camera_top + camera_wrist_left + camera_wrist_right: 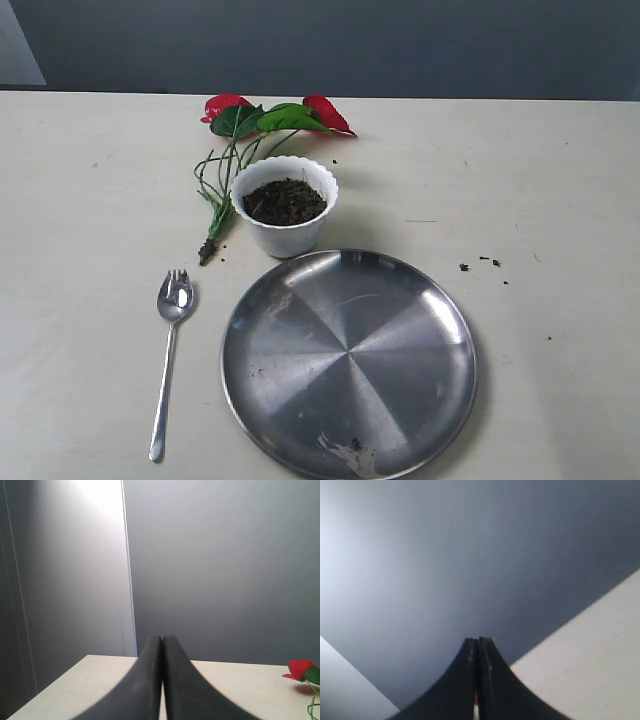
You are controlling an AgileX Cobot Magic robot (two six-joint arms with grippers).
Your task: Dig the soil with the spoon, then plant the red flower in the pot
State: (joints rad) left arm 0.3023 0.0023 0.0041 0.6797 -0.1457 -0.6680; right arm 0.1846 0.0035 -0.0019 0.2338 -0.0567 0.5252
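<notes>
The white pot (287, 228) stands mid-table, filled with dark soil (284, 201). Behind and left of it the red flower (228, 106) lies flat, its stems running down past the pot's left side; a red bloom (299, 668) also shows at the edge of the left wrist view. The silver spoon (172, 334) lies to the left of the plate, tines toward the pot. Neither arm appears in the exterior view. My left gripper (162, 639) is shut and empty, held above the table. My right gripper (479, 641) is shut with nothing in it, pointing at the dark wall.
A large round steel plate (348, 361) lies in front of the pot, with a few dirt specks near its front rim. Crumbs of soil (480, 263) are scattered on the table to the right.
</notes>
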